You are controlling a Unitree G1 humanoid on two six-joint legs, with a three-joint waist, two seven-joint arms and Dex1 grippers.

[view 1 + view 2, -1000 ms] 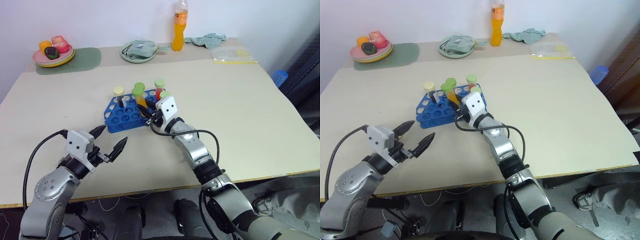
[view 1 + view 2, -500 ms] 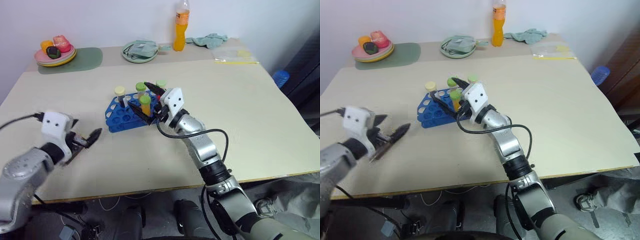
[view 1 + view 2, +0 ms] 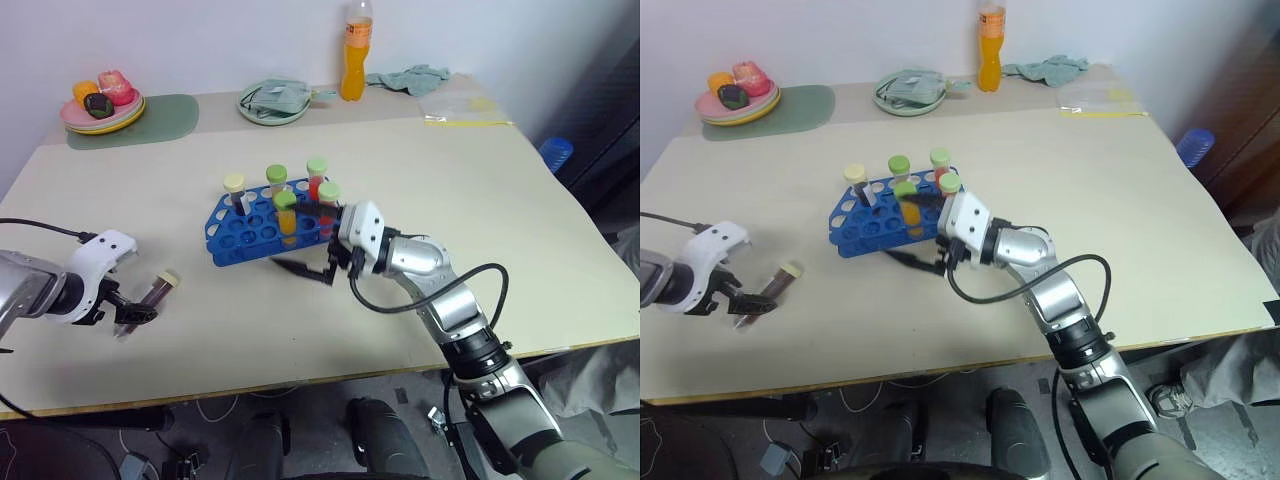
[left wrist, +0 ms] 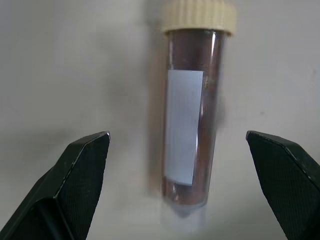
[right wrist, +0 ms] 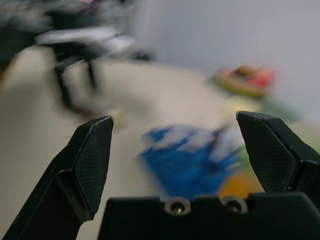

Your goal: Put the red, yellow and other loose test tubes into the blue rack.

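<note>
The broad beige surface [image 3: 480,200] carries everything, and near its middle sits the blue rack [image 3: 240,235], set at a slant so its grid of holes faces up for tubes to drop in. Several capped tubes stand upright in it, among them a yellow-orange tube [image 3: 287,214] and a red tube [image 3: 316,180], so those look already housed. The right hand [image 3: 318,245] hangs just beside the rack's near edge with its fingers spread wide and nothing between them, which reads as a hand done with a placement. Well apart, toward the robot's left edge of the surface, the left hand [image 4: 185,190] hovers over the one loose piece, the dark purple-brown tube [image 3: 158,288]; its two fingers stand fully apart on either side of the tube without touching it, placed to close across the narrow body. That tube lies flat on the surface, its long axis running straight away between the fingers, pale yellow cap [image 4: 199,15] pointing away from the hand and toward the rack, rounded bottom nearest the hand.
</note>
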